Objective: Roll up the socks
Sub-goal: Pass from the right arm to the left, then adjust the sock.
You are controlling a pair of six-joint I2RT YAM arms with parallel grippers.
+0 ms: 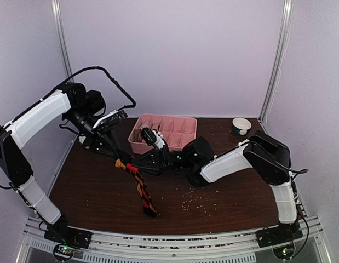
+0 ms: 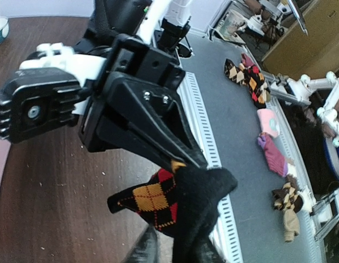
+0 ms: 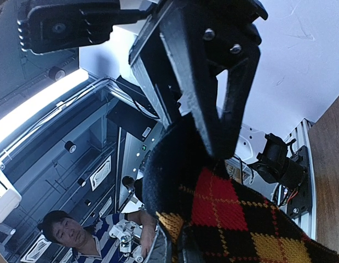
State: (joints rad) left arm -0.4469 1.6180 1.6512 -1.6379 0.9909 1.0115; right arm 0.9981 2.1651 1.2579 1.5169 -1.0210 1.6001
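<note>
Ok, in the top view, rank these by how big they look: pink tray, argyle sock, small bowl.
1. pink tray
2. argyle sock, long but thin, and held up nearer the camera
3. small bowl, clearly smallest

Two robot arms work at one table (image 1: pixel 92 192), the left arm (image 1: pixel 38 118) and the right arm (image 1: pixel 229 161), and between them hangs one diamond-patterned sock (image 1: pixel 137 183). On the tabletop there is one pink tray (image 1: pixel 183 121) and one small cup (image 1: pixel 241 126). On the grey surface beyond the table's edge lie loose socks (image 2: pixel 273 153) in what looks like four bunches, though they are too crumpled to count singly, and one man (image 3: pixel 65 233) shows in the background.
</note>
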